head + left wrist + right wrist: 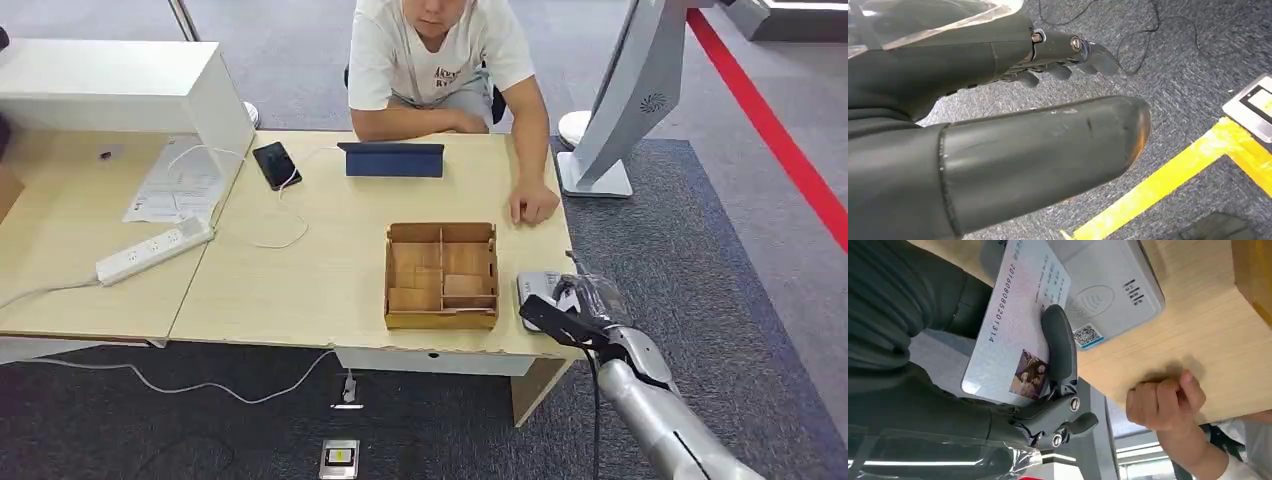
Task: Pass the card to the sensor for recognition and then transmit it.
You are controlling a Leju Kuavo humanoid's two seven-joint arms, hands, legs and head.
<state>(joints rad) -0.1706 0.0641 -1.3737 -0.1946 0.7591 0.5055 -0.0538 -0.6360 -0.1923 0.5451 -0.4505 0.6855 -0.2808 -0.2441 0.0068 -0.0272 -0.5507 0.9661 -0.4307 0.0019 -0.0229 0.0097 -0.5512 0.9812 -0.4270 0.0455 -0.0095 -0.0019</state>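
1. the right hand [1013,390] grips the card [1013,330] between a dark finger on its printed face and the thumb behind it. the card hangs just over the sensor [1108,295], tilted, and i cannot tell if it touches. if it remains tilted or too high, the sensor may not read it.
2. the grip looks thin, near one edge of the card. a small slip could drop it beside the sensor, or off the table [300,270] edge, since the sensor sits at the table corner.
3. a person's fist [1163,400] rests on the table near the sensor. the handover may go wrong if the fingers release before the person takes hold.
4. the left hand [998,100] hangs over the carpet, fingers apart, holding nothing.
5. the wooden box [441,275] stands just beside the sensor; a wide swing could hit it.
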